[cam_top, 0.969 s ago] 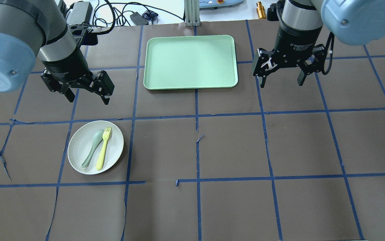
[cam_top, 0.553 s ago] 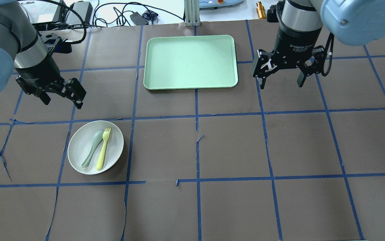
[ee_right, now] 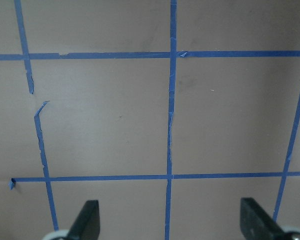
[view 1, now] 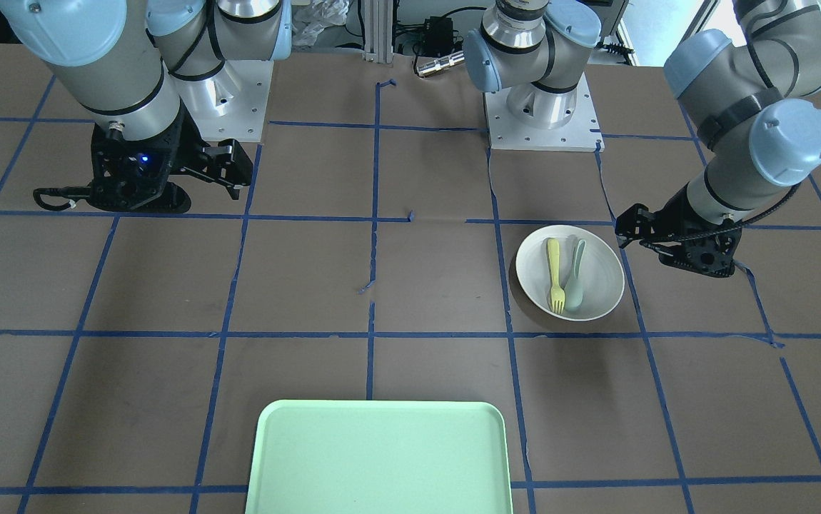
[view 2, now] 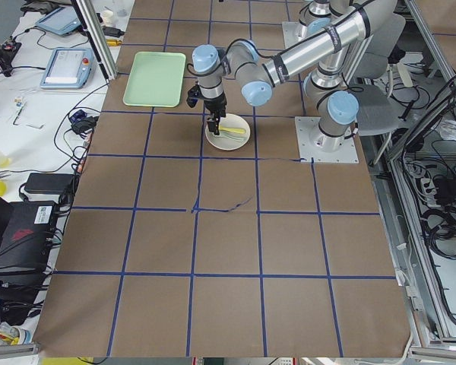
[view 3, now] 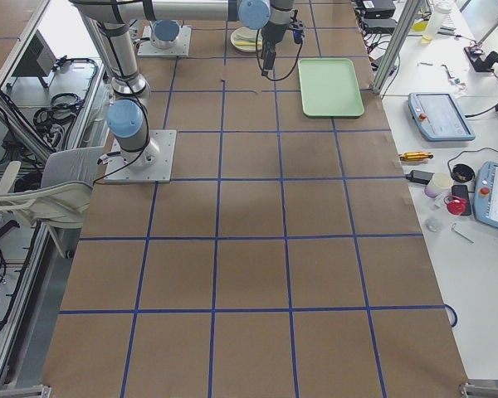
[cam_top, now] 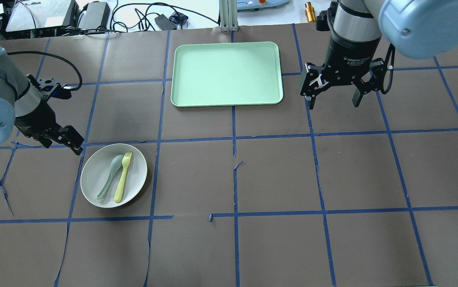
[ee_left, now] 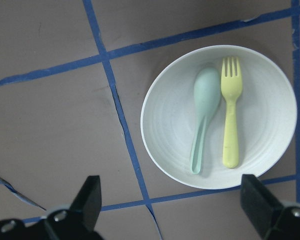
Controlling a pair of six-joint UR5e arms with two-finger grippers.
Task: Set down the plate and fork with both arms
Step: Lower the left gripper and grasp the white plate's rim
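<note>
Left pincer, jaws wide and empty, has swung within the last second from beside the tray to just beside the plate, off its upper-left rim in the overhead view; plate rests on the bench, fork and spoon side by side in it; right pincer, also wide, has barely shifted, right of the tray; judged: approach to the plate under way, nothing grasped yet.

Likely a robotics lab: tape-gridded table, teach pendant, loose cables alongside.
</note>
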